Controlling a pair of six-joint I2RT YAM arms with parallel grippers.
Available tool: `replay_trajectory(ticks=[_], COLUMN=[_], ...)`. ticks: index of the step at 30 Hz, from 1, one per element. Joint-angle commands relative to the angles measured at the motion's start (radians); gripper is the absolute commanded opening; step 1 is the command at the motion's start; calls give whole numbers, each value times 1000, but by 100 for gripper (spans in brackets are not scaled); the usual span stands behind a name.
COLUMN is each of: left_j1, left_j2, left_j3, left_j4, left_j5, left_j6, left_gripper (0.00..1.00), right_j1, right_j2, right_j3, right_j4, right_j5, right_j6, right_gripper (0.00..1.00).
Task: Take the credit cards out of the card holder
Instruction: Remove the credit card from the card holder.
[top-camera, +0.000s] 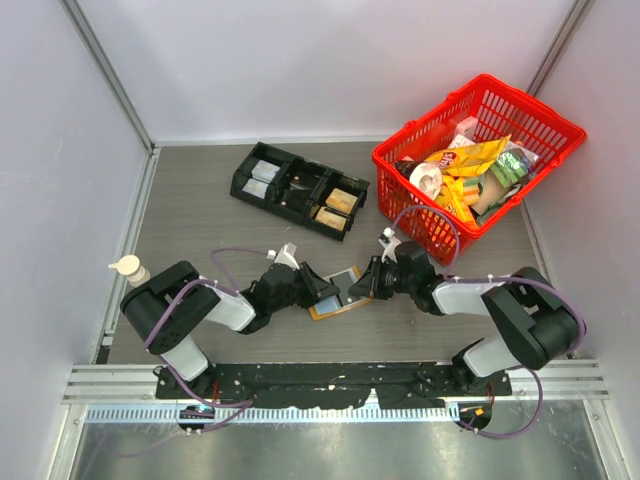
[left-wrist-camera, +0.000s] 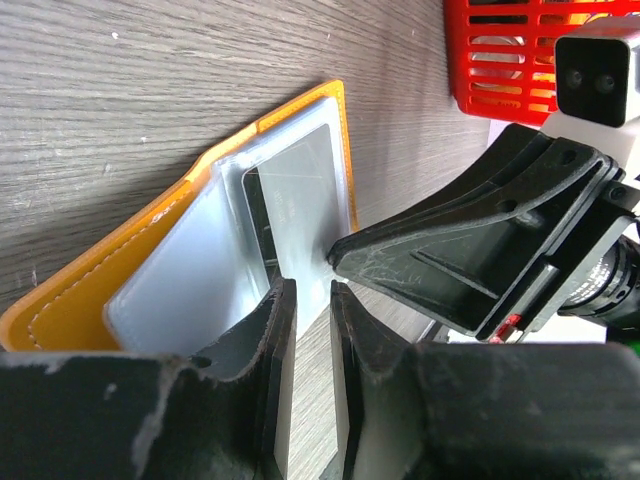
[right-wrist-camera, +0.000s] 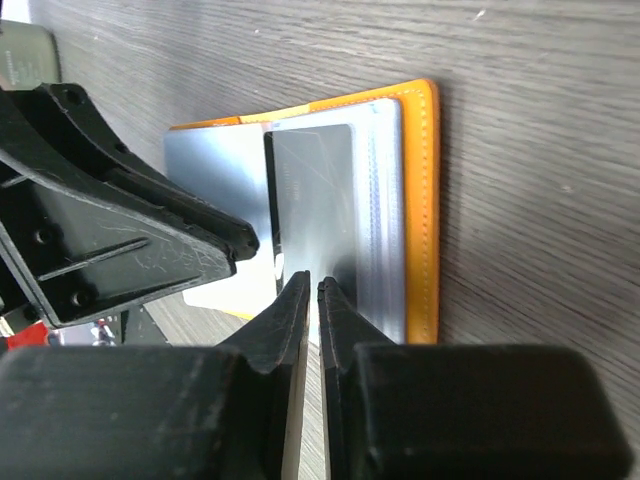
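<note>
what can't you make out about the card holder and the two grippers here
How many cards the card holder holds: wrist views, overlapping pale sleeves glare.
Whether the left gripper pinches a sleeve edge: left wrist view, its own fingers cover it.
Whether the right gripper grips or only touches: right wrist view, fingertips hide the contact.
Card holder's layout from the top view: too small, both grippers overlap it.

A red plastic basket (top-camera: 530, 100) stands at the far right of the grey wood-grain counter (top-camera: 200, 220), heaped with groceries, among them a yellow snack bag (top-camera: 470, 158), a green packet (top-camera: 512, 165) and a white round tub (top-camera: 427, 180). Just left of it lies a black compartment tray (top-camera: 298, 190) holding tan blocks (top-camera: 341, 200). A small cream-capped bottle (top-camera: 128, 268) sits at the counter's left edge.
</note>
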Motion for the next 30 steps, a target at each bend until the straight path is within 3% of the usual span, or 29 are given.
replay_trajectory(ticks=[1,9,23,30], left_j1=[-5,-6,-5,-8], left_j2=[0,10,-9,-3], left_j3=[-10,-8,6,16], left_j4=[62,32,-76,-56], left_j5=[-30,-41,-53,-36], left_j6=[-6,-12,9,12], left_gripper=[23,29,41,40], right_j1=[-51,-83,-84,-84], right_j2=[-89,-74,-6,0], right_j3=[68,125,82,33], right_j4=[-175,-231,-220,-222], right_j5=[101,68,42,57], right_j6=[-95,-153,-159,-144], right_gripper=[13,14,16,13])
